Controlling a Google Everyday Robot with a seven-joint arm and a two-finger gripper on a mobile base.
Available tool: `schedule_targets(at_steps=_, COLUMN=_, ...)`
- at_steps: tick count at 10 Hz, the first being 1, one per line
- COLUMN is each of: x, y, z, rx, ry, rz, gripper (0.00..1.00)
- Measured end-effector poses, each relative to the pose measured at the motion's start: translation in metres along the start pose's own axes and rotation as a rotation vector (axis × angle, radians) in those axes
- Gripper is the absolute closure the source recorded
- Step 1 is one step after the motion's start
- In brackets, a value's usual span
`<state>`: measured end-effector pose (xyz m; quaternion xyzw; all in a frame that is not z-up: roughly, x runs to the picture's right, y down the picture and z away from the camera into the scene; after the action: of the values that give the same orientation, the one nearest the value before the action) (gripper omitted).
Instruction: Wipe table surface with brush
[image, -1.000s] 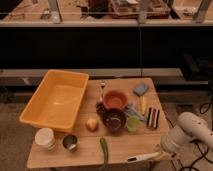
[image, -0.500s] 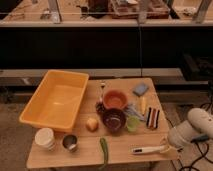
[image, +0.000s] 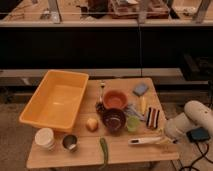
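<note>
Front edge: green vegetable (image: 104, 150) on table surface (image: 130, 152); brush (image: 144, 141) is held up nr front-right corner, its right end at gripper (image: 166, 140), which sits at table's right edge w/ white arm behind; mid: dark bowl (image: 114, 120), orange bowl (image: 115, 99); left: orange-yellow tub (image: 55, 97); far right: blue sponge (image: 140, 89).

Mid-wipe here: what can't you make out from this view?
- Camera view: brush bristles too small to tell contact with the table surface.
- Camera view: items right of the dark bowl, too small and crowded to identify.
</note>
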<state>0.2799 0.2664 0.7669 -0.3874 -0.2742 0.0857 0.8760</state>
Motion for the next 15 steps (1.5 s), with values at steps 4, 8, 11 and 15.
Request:
schedule_targets(at_steps=4, x=-0.031, y=-0.011, z=0.019, rx=-0.022, ry=-0.002, rz=-0.047, gripper=1.0)
schedule_targets(at_steps=8, x=-0.078, y=-0.006, z=0.065, rx=-0.096, ry=0.018, rz=-0.129, gripper=1.0)
schedule_targets(at_steps=11, x=-0.09, y=0.019, z=0.087, rx=-0.16, ry=0.042, rz=-0.189, gripper=1.0)
schedule_targets(at_steps=15, x=-0.085, y=0.05, z=0.1, rx=-0.213, ry=0.064, rz=-0.217, gripper=1.0)
